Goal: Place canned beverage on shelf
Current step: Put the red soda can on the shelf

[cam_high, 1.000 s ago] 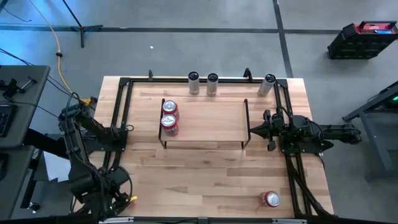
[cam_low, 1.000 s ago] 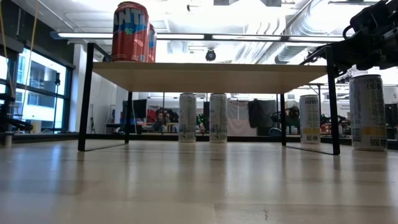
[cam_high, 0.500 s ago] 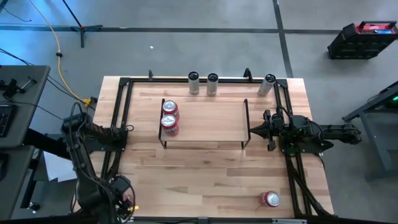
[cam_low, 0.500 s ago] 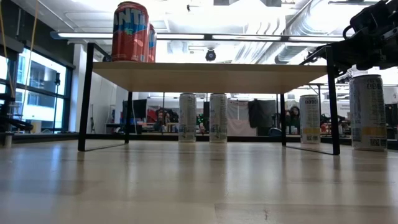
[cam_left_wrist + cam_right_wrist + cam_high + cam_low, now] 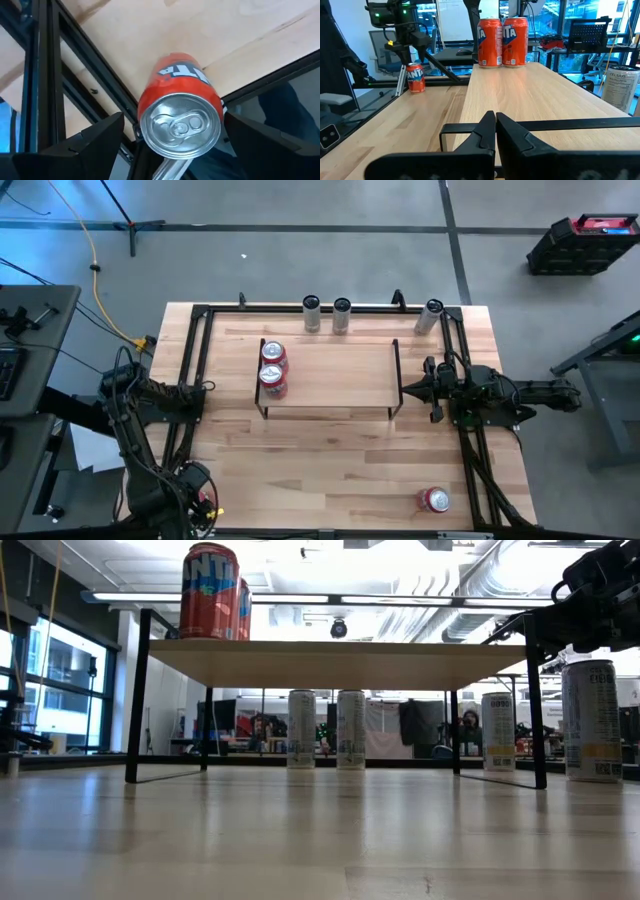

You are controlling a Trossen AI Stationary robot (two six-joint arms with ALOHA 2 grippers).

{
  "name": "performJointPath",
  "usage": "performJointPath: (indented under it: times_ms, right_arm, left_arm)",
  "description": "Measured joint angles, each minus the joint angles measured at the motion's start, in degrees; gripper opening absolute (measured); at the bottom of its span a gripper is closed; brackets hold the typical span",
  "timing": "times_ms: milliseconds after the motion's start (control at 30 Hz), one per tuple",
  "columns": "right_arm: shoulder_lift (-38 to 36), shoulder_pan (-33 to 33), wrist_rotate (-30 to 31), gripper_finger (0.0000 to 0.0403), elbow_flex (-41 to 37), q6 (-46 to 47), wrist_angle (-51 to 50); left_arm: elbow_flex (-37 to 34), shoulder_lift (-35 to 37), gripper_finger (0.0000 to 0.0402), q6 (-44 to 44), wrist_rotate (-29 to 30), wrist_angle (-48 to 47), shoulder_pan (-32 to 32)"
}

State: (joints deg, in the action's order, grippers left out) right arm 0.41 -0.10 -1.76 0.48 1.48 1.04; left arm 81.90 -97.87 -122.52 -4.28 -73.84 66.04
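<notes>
orange can (image 5: 180, 112) between open left tool (image 5: 175, 137) fingers, off the shelf (image 5: 330, 376)

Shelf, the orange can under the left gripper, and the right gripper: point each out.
shelf (image 5: 340, 370), high view, bare board.
orange can (image 5: 181, 124), left wrist view, lid.
right gripper (image 5: 495, 125), right wrist view, between fingertips.

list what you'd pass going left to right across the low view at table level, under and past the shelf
Shelf's left leg → slim can → second slim can → third slim can → shelf's right leg → large slim can.
</notes>
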Motion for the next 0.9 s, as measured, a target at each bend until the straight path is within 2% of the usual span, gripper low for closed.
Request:
performJointPath:
  times_ms: [233, 600, 833, 900]
  right_arm:
    - [0.0, 0.0, 0.0, 0.0000, 0.0, 0.0, 0.0]
    - [0.0, 0.0, 0.0, 0.0000, 0.0, 0.0, 0.0]
    - [0.0, 0.0, 0.0, 0.0000, 0.0, 0.0, 0.0]
    - [0.0, 0.0, 0.0, 0.0000, 0.0, 0.0, 0.0]
  left_arm:
    - [-7.6, 0.0, 0.0337, 0.3, -3.3, 11.5, 0.0]
    - [-9.9, 0.0, 0.0336, 3.4, -4.2, 13.8, -0.5]
    - [-9.8, 0.1, 0.0284, 6.6, -4.8, 14.4, -1.2]
    - [-9.8, 0.1, 0.0284, 9.8, -4.8, 14.1, -1.6]
